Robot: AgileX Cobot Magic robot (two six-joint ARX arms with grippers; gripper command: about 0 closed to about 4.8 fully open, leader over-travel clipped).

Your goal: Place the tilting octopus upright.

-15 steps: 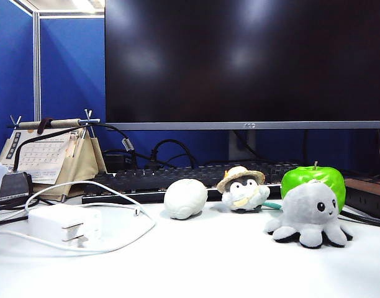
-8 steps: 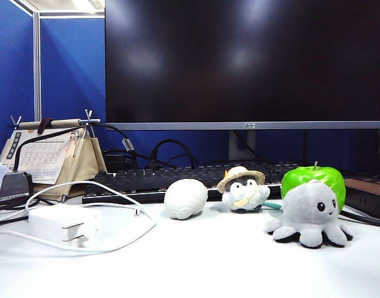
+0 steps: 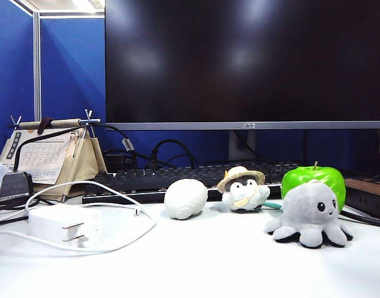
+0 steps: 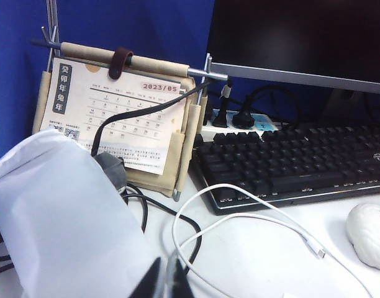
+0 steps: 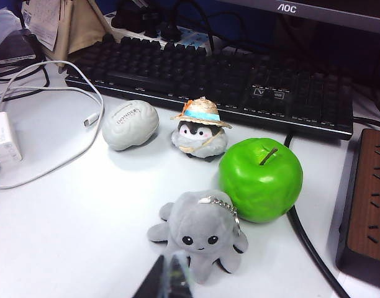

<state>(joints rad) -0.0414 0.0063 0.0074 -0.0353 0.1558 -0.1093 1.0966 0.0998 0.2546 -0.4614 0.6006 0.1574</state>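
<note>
The light grey plush octopus [image 3: 311, 211] rests on its tentacles with its head up, right in front of a green apple [image 3: 314, 179] at the table's right side. The right wrist view shows the octopus [image 5: 199, 228] from the front, black eyes and smile facing the camera. My right gripper [image 5: 171, 274] hangs shut well back from it, above the table, holding nothing. My left gripper [image 4: 166, 277] is far off by the white cable [image 4: 239, 217], its fingers together and empty. Neither gripper shows in the exterior view.
A straw-hatted penguin plush [image 3: 243, 188] and a white egg-shaped lump [image 3: 185, 198] sit before the black keyboard [image 3: 146, 181]. A white charger [image 3: 64, 225] with its cable lies at left, near a desk calendar [image 3: 47, 155]. A brown power strip [image 5: 367, 198] lies right of the apple. A white bag [image 4: 59, 217] lies under the left arm.
</note>
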